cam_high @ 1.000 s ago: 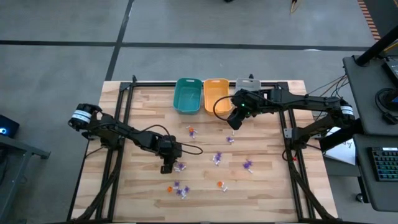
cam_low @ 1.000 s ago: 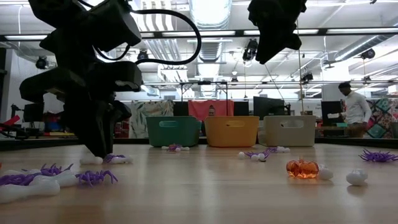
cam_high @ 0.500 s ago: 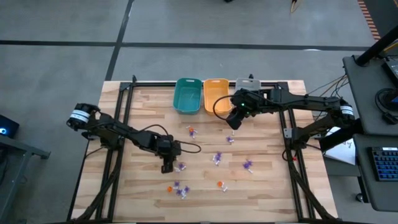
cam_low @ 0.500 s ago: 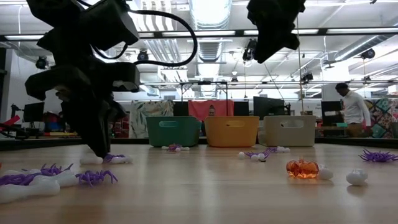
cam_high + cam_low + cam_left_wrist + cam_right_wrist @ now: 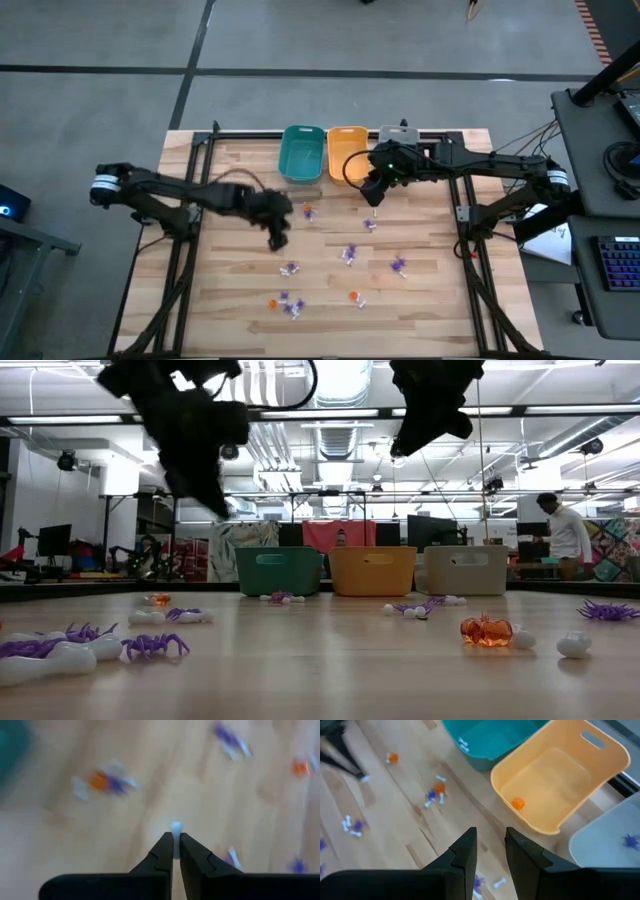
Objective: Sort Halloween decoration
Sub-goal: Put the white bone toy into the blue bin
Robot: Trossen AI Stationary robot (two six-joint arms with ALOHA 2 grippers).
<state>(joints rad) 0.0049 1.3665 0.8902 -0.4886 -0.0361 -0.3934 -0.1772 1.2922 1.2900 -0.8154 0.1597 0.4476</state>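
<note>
The Halloween decoration is many tiny orange, purple and white trinkets (image 5: pixel 349 254) strewn over the wooden table (image 5: pixel 230 310). Blurred and high above the table's middle left, my left gripper (image 5: pixel 277 240) is shut on a small white trinket (image 5: pixel 175 826). Just in front of the orange bin (image 5: pixel 346 150), my right gripper (image 5: pixel 375 196) hangs open in the air with nothing between its fingers (image 5: pixel 465 851). One orange trinket (image 5: pixel 518 803) lies in the orange bin, a white piece (image 5: pixel 463 743) in the teal bin (image 5: pixel 485 735), and a purple spider (image 5: pixel 631 840) in the grey bin (image 5: pixel 615 845). My left gripper pinches the white trinket between its two fingertips (image 5: pixel 165 845), with the piece's rounded end (image 5: pixel 175 825) sticking out past them. The fingers slant down from above. The trinket is lifted clear of the table.
The teal bin (image 5: pixel 301 153), orange bin and grey bin (image 5: pixel 398 135) stand side by side at the table's far edge. Loose trinkets lie in clusters at the middle (image 5: pixel 308 212) and near the front (image 5: pixel 288 303). A person (image 5: pixel 568 538) stands in the room beyond.
My left gripper has risen from the table beside a white-and-purple cluster and swung up toward the far edge and the bins, rolling a little. That cluster stays where it was. My right gripper has kept its place.
</note>
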